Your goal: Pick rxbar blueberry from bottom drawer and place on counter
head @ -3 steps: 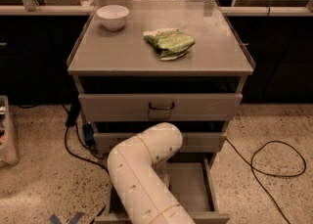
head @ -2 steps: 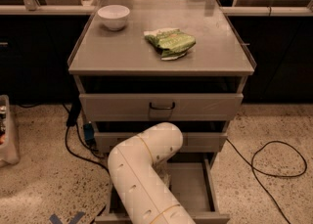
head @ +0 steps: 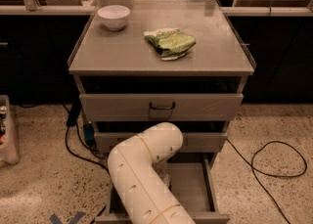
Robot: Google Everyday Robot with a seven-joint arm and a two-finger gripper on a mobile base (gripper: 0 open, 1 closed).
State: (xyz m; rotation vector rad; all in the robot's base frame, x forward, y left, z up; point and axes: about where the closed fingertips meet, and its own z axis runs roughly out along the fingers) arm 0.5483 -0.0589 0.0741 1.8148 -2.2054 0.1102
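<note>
Barely begun: gripper hidden beneath arm (head: 146, 169), seemingly inside bottom drawer (head: 188, 189), grip impossible to tell; rxbar blueberry unseen, counter (head: 122, 52) well above, unreached.

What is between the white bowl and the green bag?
Nothing: in the camera view only bare counter lies between the bowl and the bag. The gripper is hidden behind the arm at the bottom drawer.

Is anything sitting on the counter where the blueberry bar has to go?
A white bowl sits back left on the counter, a green bag near its middle. The gripper is hidden behind the arm, at the bottom drawer.
</note>
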